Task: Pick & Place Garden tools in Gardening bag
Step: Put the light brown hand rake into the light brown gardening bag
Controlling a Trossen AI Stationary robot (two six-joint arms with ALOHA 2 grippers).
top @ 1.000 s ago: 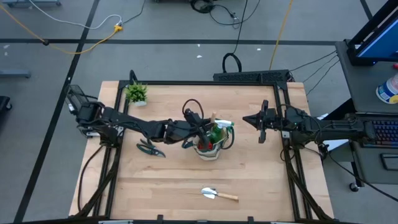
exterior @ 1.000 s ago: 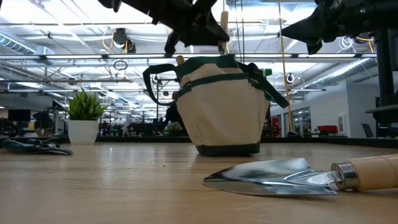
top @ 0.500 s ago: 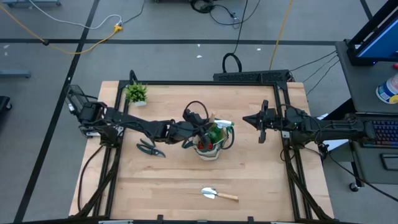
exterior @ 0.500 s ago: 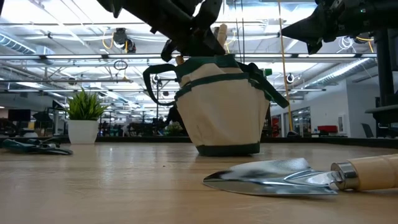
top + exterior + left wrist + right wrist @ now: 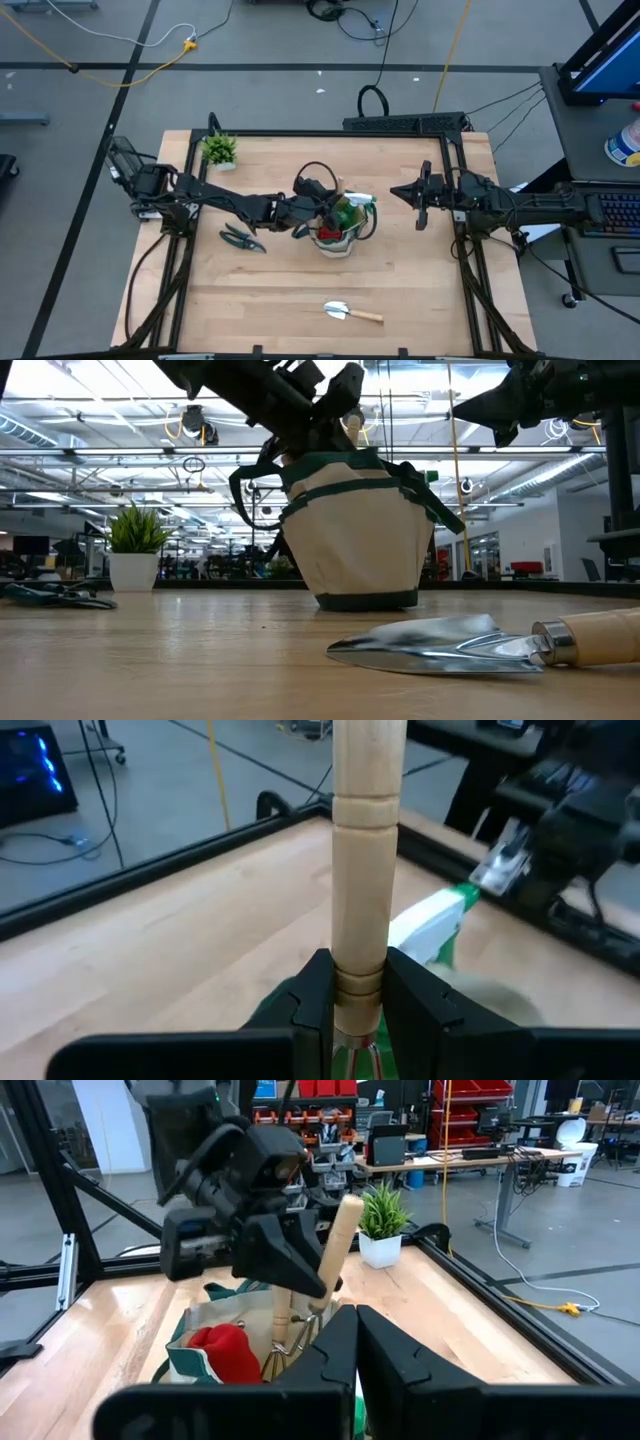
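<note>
The left gripper (image 5: 326,203) sits over the mouth of the bag (image 5: 338,232), its two fingers (image 5: 313,992) clamped on the wooden handle of a fork (image 5: 365,850) — the handle rises straight up between them in the left wrist view, and the metal end below points down into the bag. In the low view the handle tip (image 5: 350,420) leans just above the bag's (image 5: 355,530) rim, under the gripper (image 5: 318,422).

The bag stands upright near the middle of the table (image 5: 280,300). A red glove (image 5: 225,1352) and a second wooden handle (image 5: 281,1320) show inside it, and the spray bottle (image 5: 358,204) pokes out at the side facing the right arm.

Still on the table: the shears (image 5: 241,239), just beside the left arm, and a trowel (image 5: 350,313) near the front edge, well apart from the bag. The plant (image 5: 219,150) stands at the far left corner.

The right gripper (image 5: 420,207) waits off to the bag's right above the table, fingers pressed together, holding nothing.
</note>
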